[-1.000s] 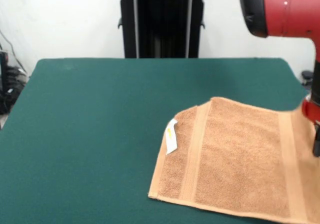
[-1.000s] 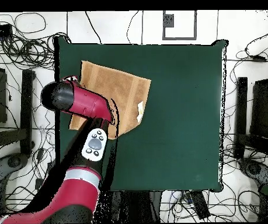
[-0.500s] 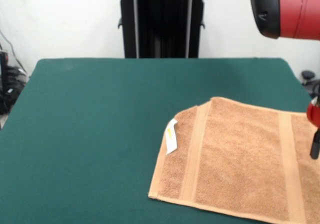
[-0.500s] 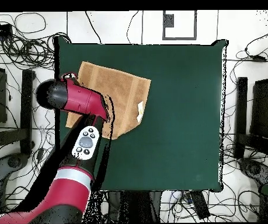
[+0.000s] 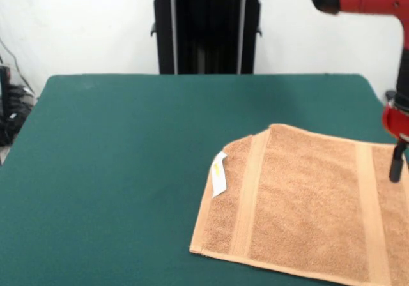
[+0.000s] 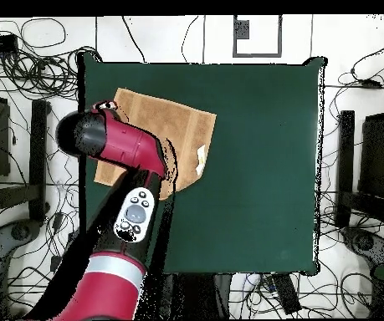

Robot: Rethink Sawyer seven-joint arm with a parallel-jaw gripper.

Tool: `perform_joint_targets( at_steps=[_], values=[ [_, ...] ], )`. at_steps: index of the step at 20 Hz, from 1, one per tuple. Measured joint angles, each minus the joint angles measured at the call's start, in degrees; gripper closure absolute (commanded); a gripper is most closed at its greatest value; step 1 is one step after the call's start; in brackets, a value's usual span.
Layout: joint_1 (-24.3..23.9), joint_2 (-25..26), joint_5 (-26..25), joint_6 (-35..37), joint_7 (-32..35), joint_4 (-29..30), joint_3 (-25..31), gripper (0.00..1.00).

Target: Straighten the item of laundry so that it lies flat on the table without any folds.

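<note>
The item of laundry, an orange-tan towel (image 5: 300, 203), lies on the green table (image 5: 128, 139) at the near right and runs past the picture's right edge. Its far left corner is cut off at a slant, with a white tag (image 5: 219, 174) lying at that edge. My gripper (image 5: 397, 166) hangs a little above the towel's right part, by the right woven band, with nothing seen in it. In the overhead view the towel (image 6: 174, 125) lies near the table's (image 6: 262, 167) left edge, and the red arm (image 6: 120, 150) covers its left part and hides the gripper.
The black pedestal (image 5: 208, 24) stands behind the table's far edge. Cables (image 6: 28, 50) cover the floor around the table. The towel lies close to the table's left edge in the overhead view.
The gripper has risen a little over the towel's right part, and the arm's head has shifted. The towel's right end, held up before, has been let go and lies flat; the rest has not moved.
</note>
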Motion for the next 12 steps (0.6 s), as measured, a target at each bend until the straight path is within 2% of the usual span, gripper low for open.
perform_joint_targets(
  at_steps=[7, 12],
  values=[
    [-5.78, -6.97, -0.89, -2.02, 0.00, 7.07, 3.55, 0.00],
    [-9.06, -9.03, -3.16, -4.24, 0.00, 9.47, 5.43, 0.00]
  ],
)
